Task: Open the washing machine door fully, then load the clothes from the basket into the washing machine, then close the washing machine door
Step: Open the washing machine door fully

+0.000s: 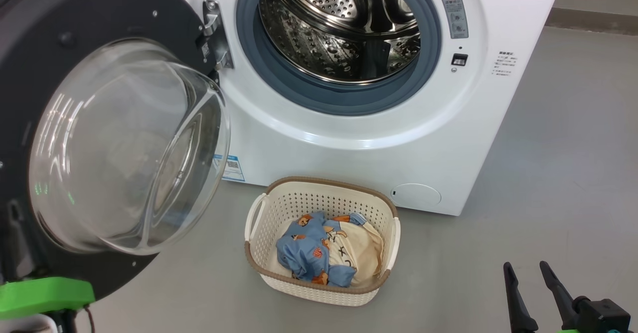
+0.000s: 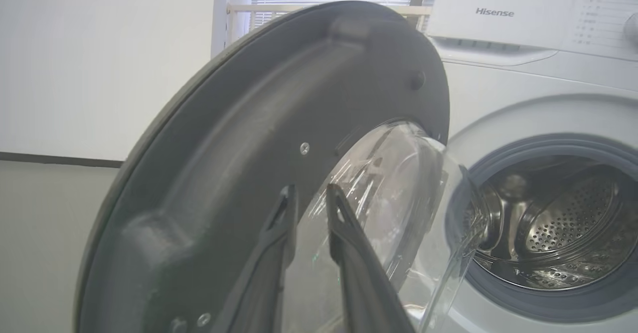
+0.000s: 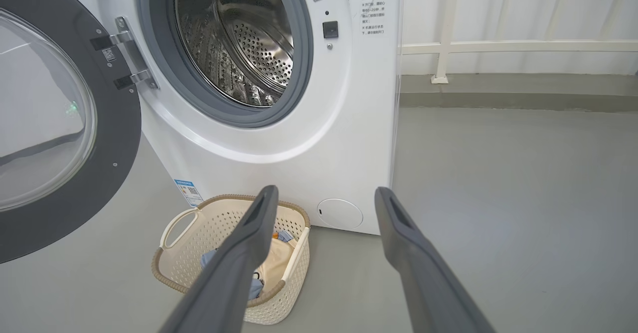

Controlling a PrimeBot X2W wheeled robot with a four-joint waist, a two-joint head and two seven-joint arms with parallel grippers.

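Left end effector [image 2: 310, 189] is sitting right up against the door [image 2: 224, 138], fingers only narrowly apart w/ nothing visibly pinched between them, tips lying over the dark inner face beside the glass bowl [image 2: 394, 188]. Door is standing swung well out to the left of the machine [image 1: 349, 158], inner face turned toward the head cam, leaving the drum [image 1: 344, 29] mouth fully exposed. Opening is looking about done, though whether it's sitting at its hinge stop, can't tell. Right end effector [image 1: 525, 265] is hanging low at the right, fingers wide apart & empty, well apart from the basket [image 1: 319, 179]. Basket is resting on the floor [image 1: 548, 173] just in front of the machine, below the drum mouth, w/ the clothes [image 1: 324, 253] bunched inside: blue bear print wrapping round a cream piece. To finish this step well, imo: push outward on the dark face or rim, not the glass, till the door is stopping by itself. Then back the left fingers straight off so nothing is hooking the edge & dragging it shut. Next grab prob. is suiting the right side, coming down from above & pinching deep so both pieces are lifting together.
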